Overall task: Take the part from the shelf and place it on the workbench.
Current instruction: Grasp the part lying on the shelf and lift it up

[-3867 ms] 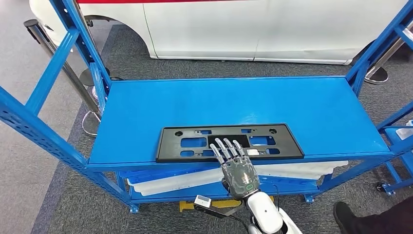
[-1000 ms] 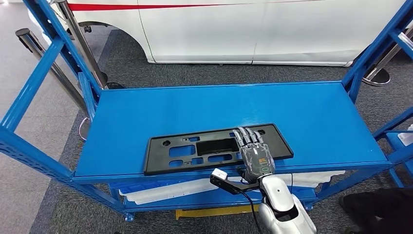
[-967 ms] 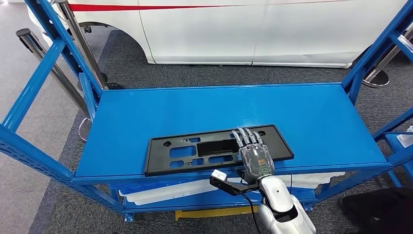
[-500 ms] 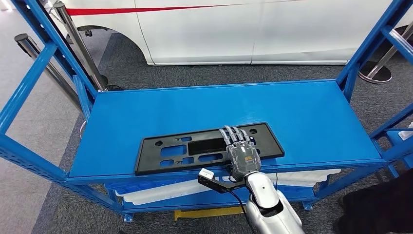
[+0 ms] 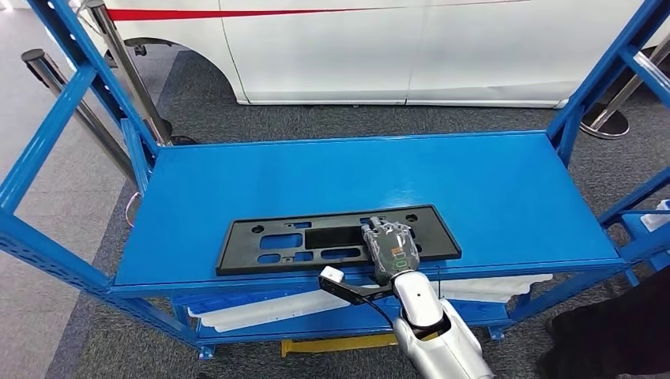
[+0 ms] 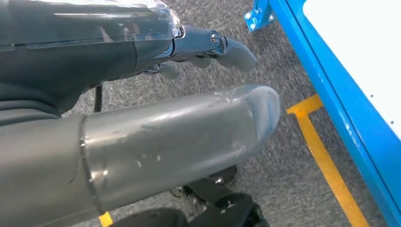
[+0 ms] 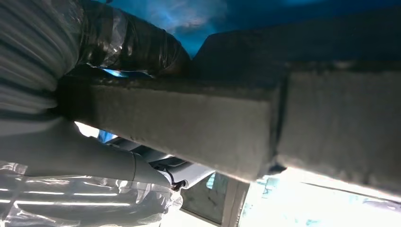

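Shelf of blue steel carries the part, a flat black rectangular frame with cut-out slots, lying along the front edge and somewhat toward the left front corner. The right robot hand comes up over that front edge onto the right half of the part; its fingers are curled down over the frame, and in the right wrist view the thumb sits against one face of the part's edge while the grey ribbed cover lies on the other side, so the hand grips the part at its front rim. The part lies flat on the shelf top.

The left robot hand is seen in the left wrist view above grey carpet, its thumb and darker fingers apart, holding nothing, near a yellow floor line and the blue lower rail of the shelf.

Below the top level, white panels lie on a lower level. Behind the shelf stands a white car with a red stripe. At the right lower corner a dark trouser leg of a person shows.
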